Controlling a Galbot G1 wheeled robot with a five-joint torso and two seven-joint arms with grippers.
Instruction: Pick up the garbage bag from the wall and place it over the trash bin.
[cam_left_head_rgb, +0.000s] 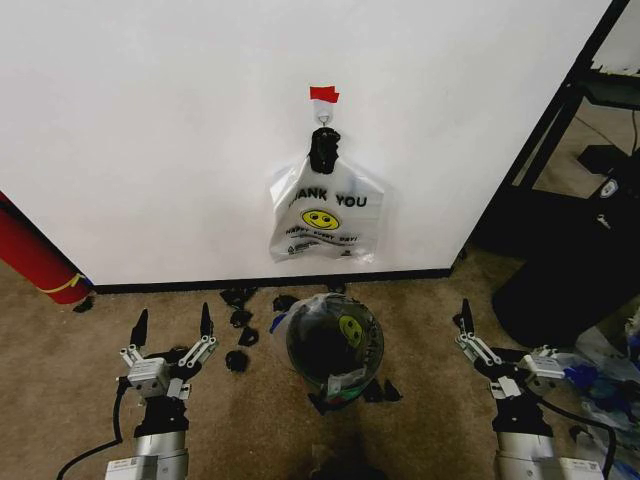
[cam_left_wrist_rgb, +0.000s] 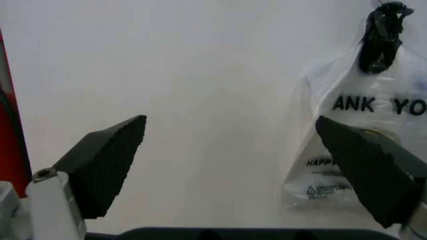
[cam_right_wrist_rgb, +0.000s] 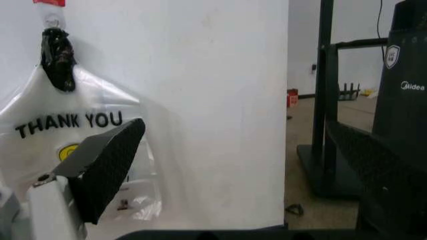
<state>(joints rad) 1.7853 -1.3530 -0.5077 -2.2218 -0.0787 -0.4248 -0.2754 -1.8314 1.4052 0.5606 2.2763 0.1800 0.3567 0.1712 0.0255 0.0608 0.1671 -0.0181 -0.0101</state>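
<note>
Bagged trash bin (cam_left_head_rgb: 334, 345) below wall (cam_left_head_rgb: 150, 120).

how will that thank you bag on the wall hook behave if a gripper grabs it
Probably floppy: the bag is thin plastic, creased and hanging slack from the hook. Likely very light, since it looks flat and empty. Its glossy film may slip between gripper pads, so the bunched black handles seem the surer hold.

Brown carpet (cam_left_head_rgb: 250, 430): trash bin (cam_left_head_rgb: 334, 345), scattered black scraps (cam_left_head_rgb: 240, 318).
</note>
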